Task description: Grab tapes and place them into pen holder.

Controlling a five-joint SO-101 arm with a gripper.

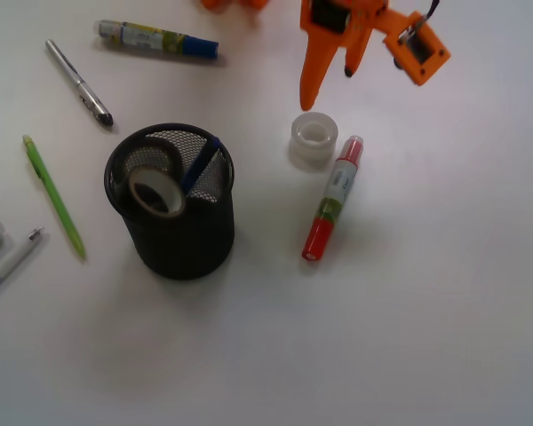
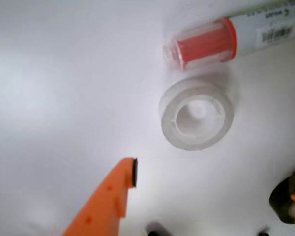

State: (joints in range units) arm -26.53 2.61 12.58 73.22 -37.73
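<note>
One translucent tape awaits beneath the wide-open, empty gripper; straddling the ring squarely seems wise.

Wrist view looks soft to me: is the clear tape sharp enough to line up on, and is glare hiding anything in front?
Wrist view: the clear tape is slightly soft but its ring edge reads clearly; the orange finger close to the lens is blurrier. Front view: even light, pale washed-out table, soft shadow by the holder, nothing hidden by glare.
</note>
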